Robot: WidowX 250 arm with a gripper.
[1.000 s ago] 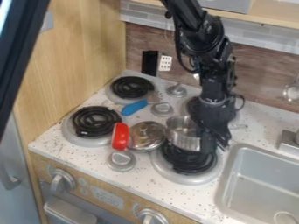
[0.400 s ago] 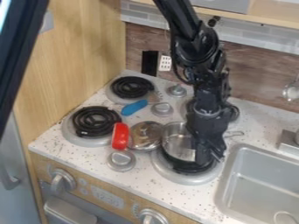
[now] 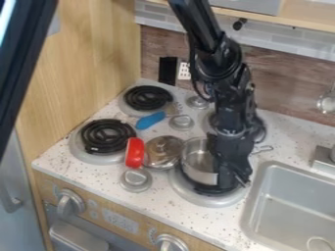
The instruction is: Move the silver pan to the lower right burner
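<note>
The silver pan point(image 3: 197, 160) stands over the back left part of the lower right burner point(image 3: 214, 200), whose black coil shows below its front edge. A handle of the pan sticks out to the right, behind the arm. My gripper point(image 3: 230, 184) hangs down over the pan's right side and hides that part of its wall. Whether it holds the pan's rim is hidden.
Left of the pan sit a round metal lid point(image 3: 164, 151) and a red object point(image 3: 134, 152). A blue-handled utensil point(image 3: 150, 120) lies farther back. The sink point(image 3: 293, 206) is at the right, and metal knobs stand between the burners.
The pan has shifted slightly toward the front left and sits lower over the front right burner. My gripper has moved down and a little left along with it.
</note>
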